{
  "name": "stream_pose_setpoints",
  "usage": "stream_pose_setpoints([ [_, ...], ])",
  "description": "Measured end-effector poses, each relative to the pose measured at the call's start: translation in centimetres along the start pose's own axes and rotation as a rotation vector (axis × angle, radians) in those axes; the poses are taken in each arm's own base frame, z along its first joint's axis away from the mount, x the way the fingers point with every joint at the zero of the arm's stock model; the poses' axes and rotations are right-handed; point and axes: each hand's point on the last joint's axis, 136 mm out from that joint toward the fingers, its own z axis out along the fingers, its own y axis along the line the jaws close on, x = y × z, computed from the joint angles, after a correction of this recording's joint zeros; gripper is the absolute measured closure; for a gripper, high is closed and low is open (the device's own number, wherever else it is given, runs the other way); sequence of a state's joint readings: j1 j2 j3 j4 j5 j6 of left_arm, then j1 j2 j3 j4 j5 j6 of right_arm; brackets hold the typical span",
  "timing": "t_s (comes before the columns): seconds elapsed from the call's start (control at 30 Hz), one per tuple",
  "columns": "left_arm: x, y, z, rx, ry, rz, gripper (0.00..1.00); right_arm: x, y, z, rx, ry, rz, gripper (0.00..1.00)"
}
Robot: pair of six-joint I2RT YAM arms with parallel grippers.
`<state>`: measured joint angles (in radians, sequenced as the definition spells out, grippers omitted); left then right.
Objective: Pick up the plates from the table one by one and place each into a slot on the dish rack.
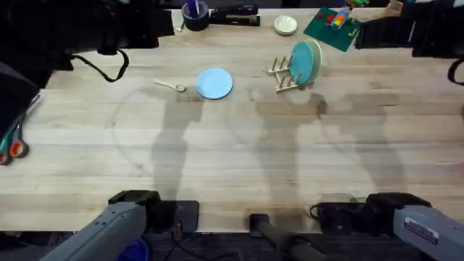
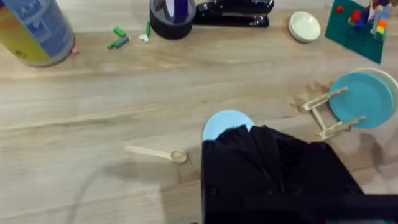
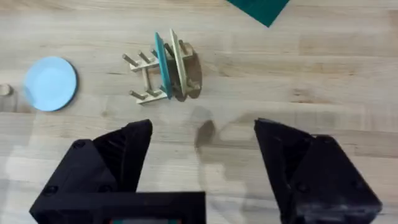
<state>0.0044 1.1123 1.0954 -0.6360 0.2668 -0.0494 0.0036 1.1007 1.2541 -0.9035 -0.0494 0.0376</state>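
Plates are the job, and one is left to move: the blue plate [image 1: 214, 83] lies flat on the tabletop [image 1: 239, 159], well out from both arm bases and toward the far side.

Nearest the camera, both arms sit low at the near edge. The right tool [image 3: 202, 162] hangs above bare wood with its jaws wide apart and nothing between them. The left tool [image 2: 280, 180] shows as a dark mass over the blue plate's near edge; its jaws are together.

Farther out, a small wooden spoon [image 1: 171, 86] lies just beside the blue plate, apart from it. Beyond and to the right stands the rack [image 1: 284, 75], with the teal plate [image 1: 305, 61] and a cream plate [image 3: 178, 62] upright in its slots, close together.

The blue plate looks thin, stiff and light, probably slick plastic. Lying flat, it offers little to grip, so the rim is the likely hold: one finger slid under the edge, one on top, at the side away from the spoon. A shallow pinch may slip or let it swing.

At the far edge sit a white bowl [image 1: 286, 25] and a green baseplate [image 1: 330, 27].
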Motion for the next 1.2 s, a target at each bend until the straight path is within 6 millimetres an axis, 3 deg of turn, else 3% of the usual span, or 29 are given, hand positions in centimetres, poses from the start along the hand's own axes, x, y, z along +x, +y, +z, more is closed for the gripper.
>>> stream_pose_setpoints([
  [0.17,-0.2,0.3,1.2,0.002,0.005,-0.001,0.958,0.0,0.0,0.0,0.0,0.0,0.0,0.009],
  [0.5,1.5,-0.8,7.3,0.168,0.105,-0.036,0.959,0.0,0.0,0.0,0.0,0.0,0.0,0.008],
  [0.9,4.8,-1.0,12.9,0.284,0.218,-0.087,0.959,0.0,0.0,0.0,0.0,0.0,0.0,0.009],
  [1.03,6.1,-2.4,13.6,0.401,0.259,-0.084,0.959,0.0,0.0,0.0,0.0,0.0,0.0,0.009],
  [1.2,6.3,-3.7,13.2,0.522,0.259,-0.081,0.959,0.0,0.0,0.0,0.0,0.0,0.0,0.009],
])
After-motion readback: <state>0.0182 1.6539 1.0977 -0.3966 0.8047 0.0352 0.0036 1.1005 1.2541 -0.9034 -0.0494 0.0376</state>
